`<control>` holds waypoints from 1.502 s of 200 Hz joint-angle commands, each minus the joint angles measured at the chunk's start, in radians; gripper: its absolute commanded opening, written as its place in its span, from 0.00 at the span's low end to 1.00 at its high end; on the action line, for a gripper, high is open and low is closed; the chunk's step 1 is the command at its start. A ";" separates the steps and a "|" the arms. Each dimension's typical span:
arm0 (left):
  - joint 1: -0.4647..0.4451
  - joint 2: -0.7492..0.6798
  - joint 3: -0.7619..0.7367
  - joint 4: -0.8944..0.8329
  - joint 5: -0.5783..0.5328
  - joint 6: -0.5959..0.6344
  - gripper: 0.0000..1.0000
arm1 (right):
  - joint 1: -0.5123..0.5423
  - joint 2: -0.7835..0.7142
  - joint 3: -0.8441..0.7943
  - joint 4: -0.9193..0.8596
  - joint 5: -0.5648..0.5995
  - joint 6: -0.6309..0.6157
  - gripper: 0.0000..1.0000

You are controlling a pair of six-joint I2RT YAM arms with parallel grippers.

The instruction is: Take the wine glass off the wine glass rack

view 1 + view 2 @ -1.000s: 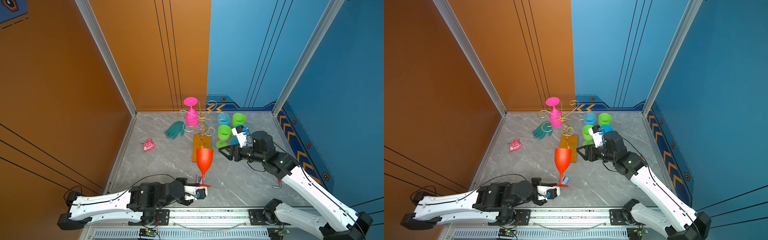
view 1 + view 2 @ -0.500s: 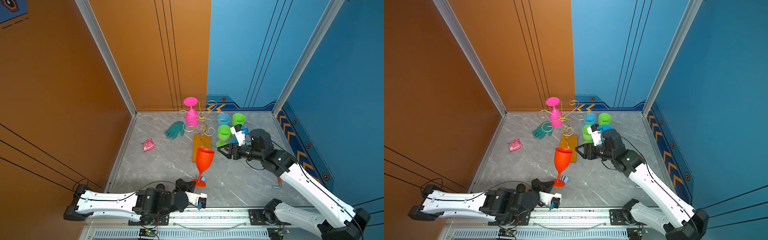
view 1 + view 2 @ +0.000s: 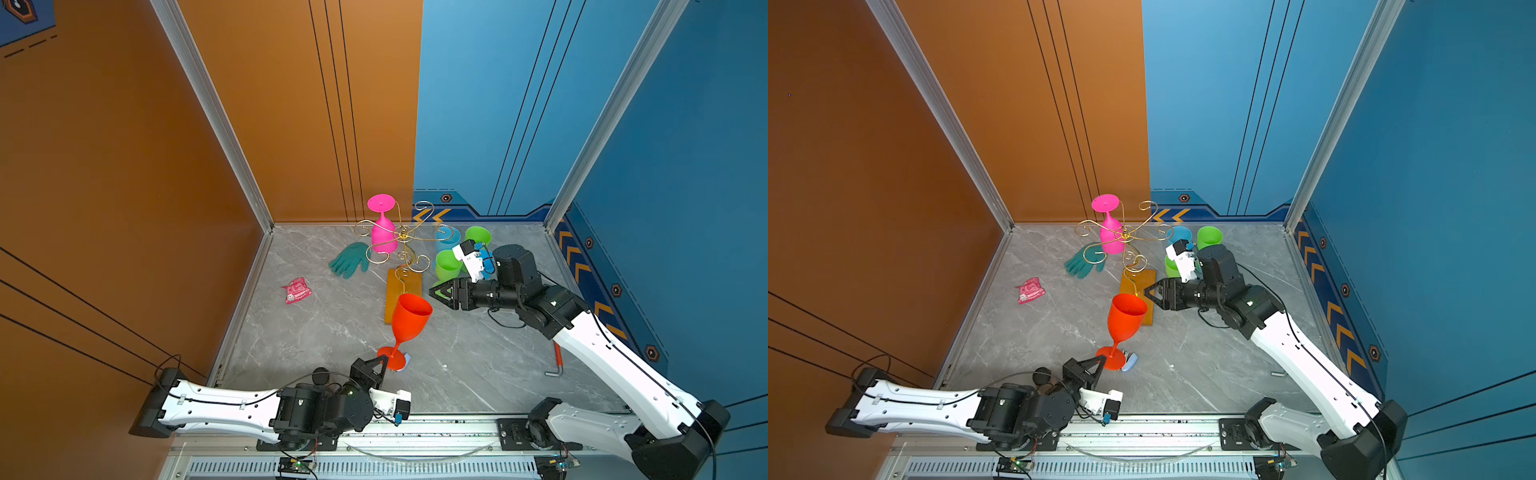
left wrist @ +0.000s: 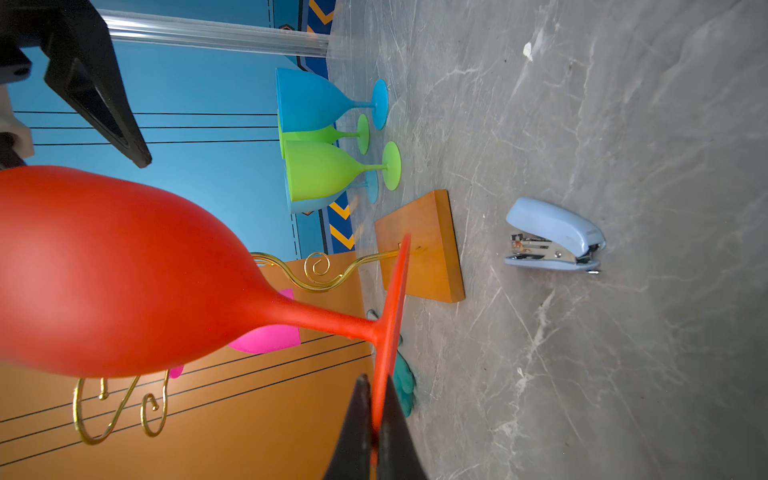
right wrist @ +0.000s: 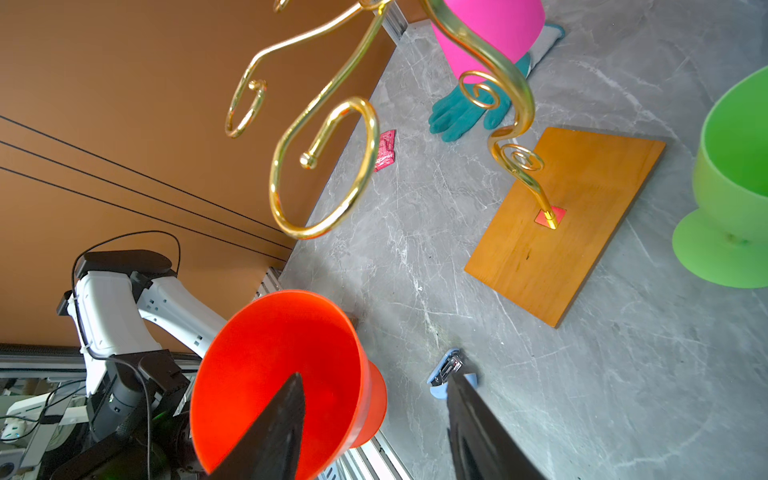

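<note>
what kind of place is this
Probably a robot test cell: left arm and right arm mounted on a metal rail, framed orange and blue panel walls, and staged props like the wine glass rack.

We find no word, number or brand that can be read. There are only drawn signs. On the dark blue strip [image 3: 478, 211] at the foot of the back wall stand two orange chevrons [image 3: 435, 216] and one small hexagon emblem [image 3: 446, 198]. The strip along the right wall [image 3: 598, 291] carries a row of such chevrons and hexagons too. The pink packet [image 3: 296, 290] on the bench [image 3: 332, 328] has print, but it is too small for us to read. The blue stapler [image 4: 555, 237] bears a tiny marking on its side that we cannot read.
</note>
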 commanded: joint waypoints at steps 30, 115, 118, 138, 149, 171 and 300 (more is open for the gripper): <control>-0.020 -0.010 -0.039 0.128 -0.091 0.168 0.00 | 0.027 0.053 0.122 -0.183 -0.017 -0.117 0.53; -0.029 0.001 -0.083 0.229 -0.154 0.308 0.00 | 0.048 0.123 0.198 -0.297 -0.041 -0.175 0.43; -0.029 -0.001 -0.084 0.230 -0.155 0.309 0.00 | 0.049 0.127 0.199 -0.299 -0.041 -0.175 0.43; -0.030 -0.005 -0.087 0.230 -0.161 0.314 0.00 | 0.053 0.137 0.205 -0.305 -0.043 -0.179 0.43; -0.033 -0.004 -0.089 0.230 -0.164 0.315 0.00 | 0.056 0.140 0.206 -0.305 -0.043 -0.179 0.41; -0.034 0.000 -0.090 0.229 -0.165 0.318 0.00 | 0.060 0.144 0.207 -0.304 -0.045 -0.180 0.37; -0.038 0.017 -0.096 0.228 -0.182 0.326 0.00 | 0.069 0.147 0.204 -0.307 -0.049 -0.183 0.13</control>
